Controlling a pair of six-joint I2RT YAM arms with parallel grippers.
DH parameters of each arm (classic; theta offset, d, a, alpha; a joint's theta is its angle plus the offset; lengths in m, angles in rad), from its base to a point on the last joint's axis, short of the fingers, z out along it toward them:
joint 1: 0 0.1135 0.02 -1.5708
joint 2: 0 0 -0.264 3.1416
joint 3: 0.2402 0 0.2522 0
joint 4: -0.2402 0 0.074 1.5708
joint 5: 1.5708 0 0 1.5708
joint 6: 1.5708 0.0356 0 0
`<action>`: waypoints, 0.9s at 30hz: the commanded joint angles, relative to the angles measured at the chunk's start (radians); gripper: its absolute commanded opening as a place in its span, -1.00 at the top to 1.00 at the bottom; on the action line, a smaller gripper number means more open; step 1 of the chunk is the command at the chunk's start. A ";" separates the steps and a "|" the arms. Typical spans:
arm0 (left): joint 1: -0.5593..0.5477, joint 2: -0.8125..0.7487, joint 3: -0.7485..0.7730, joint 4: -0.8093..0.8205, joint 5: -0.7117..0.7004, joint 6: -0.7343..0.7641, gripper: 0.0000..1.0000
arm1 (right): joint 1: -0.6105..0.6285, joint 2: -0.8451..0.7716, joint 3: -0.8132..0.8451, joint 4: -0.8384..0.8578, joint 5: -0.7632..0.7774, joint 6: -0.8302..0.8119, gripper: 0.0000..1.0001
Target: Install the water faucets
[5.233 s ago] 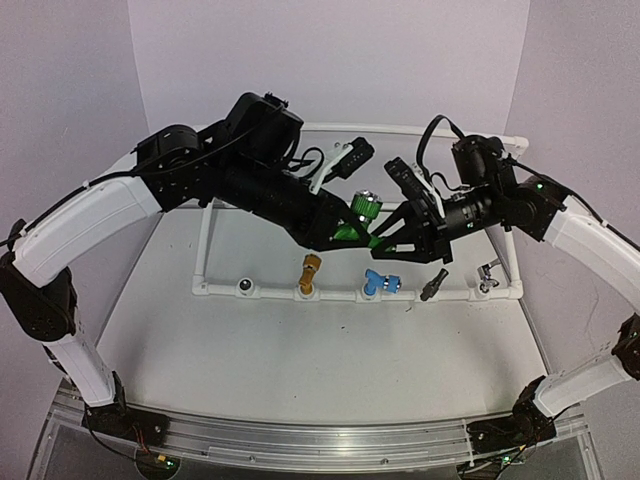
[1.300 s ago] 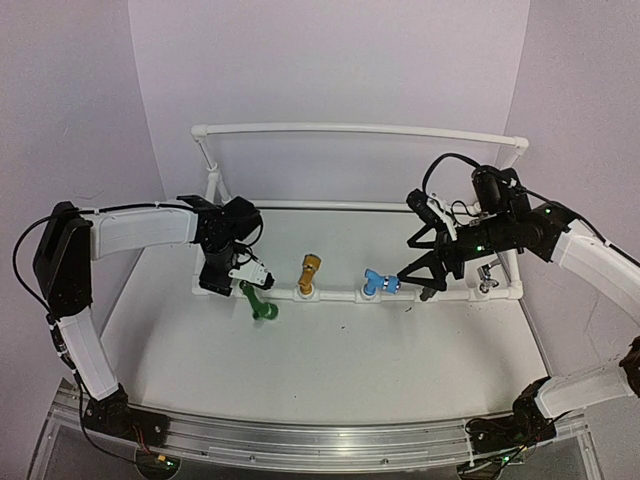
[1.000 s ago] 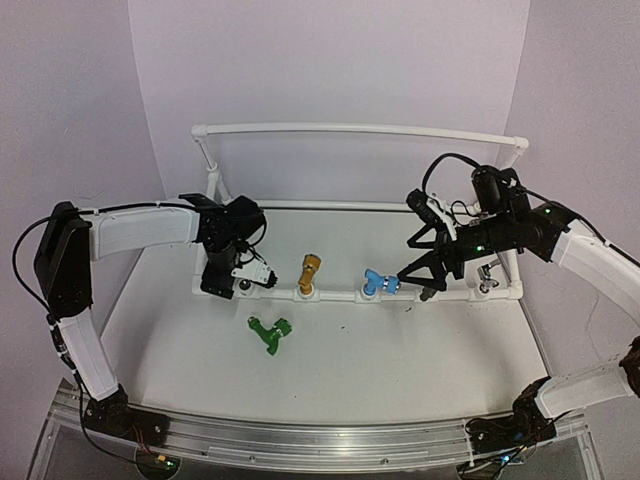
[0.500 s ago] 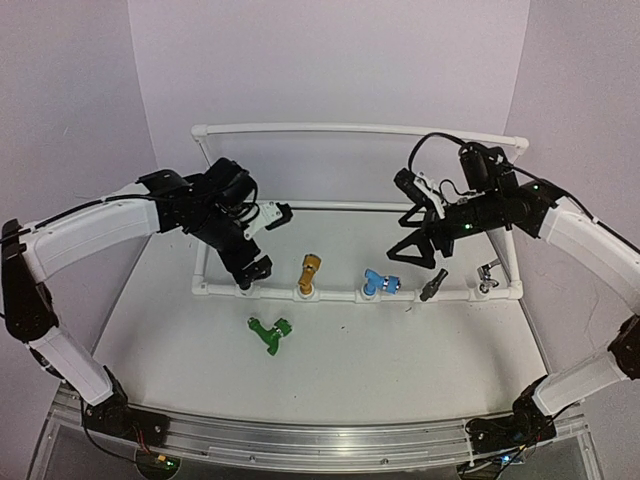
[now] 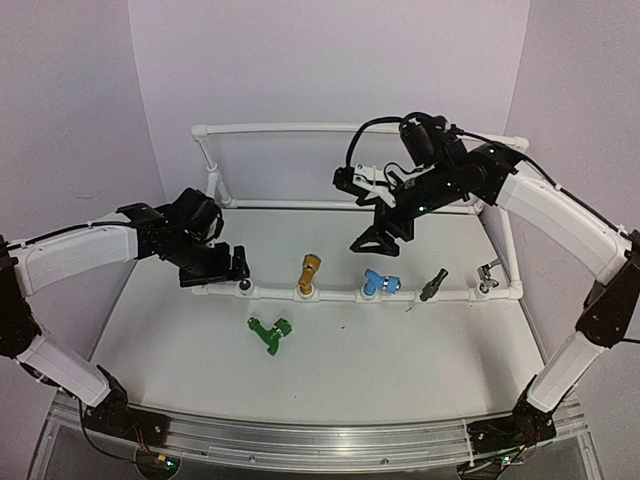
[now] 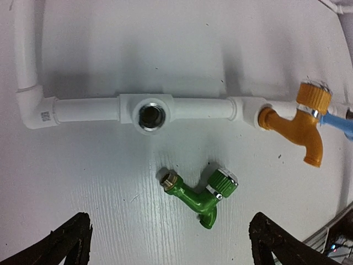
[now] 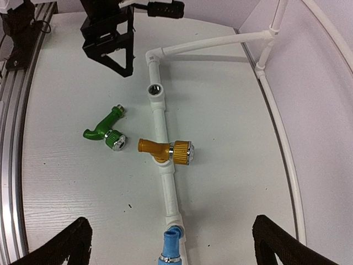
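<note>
We see a white worktop point(image 5: 420, 350) from above, carrying a white plastic pipe frame point(image 5: 350, 128) whose front rail runs from left to right. Four small tap fittings stand in that front rail. From left to right they are a golden-orange faucet point(image 5: 309, 273), a blue faucet point(image 5: 378, 283), a dark grey faucet point(image 5: 434, 284) and a shiny silver faucet point(image 5: 487, 273) near the right corner. To the left of the golden-orange one, a round threaded socket point(image 6: 149, 116) in the rail is unfilled. The green faucet point(image 5: 268, 333) is not in the frame. It lies on its side on the worktop just in front of the rail, between the unfilled socket and the golden-orange faucet, touching neither. Its brass threaded end and its green knob show clearly in the left wrist view. The left end effector point(image 5: 212, 268) hangs just behind the left end of the front rail, close to the unfilled socket. Its fingers are spread wide and nothing is between them. The right end effector point(image 5: 365, 212) is raised above the middle of the frame, behind the blue faucet. Its fingers are also spread wide and grip nothing. Neither end effector touches any faucet.
</note>
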 commanded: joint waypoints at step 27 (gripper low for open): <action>0.477 0.617 0.541 0.378 0.039 0.349 -0.64 | 0.013 -0.020 -0.169 -0.044 0.136 0.135 -0.95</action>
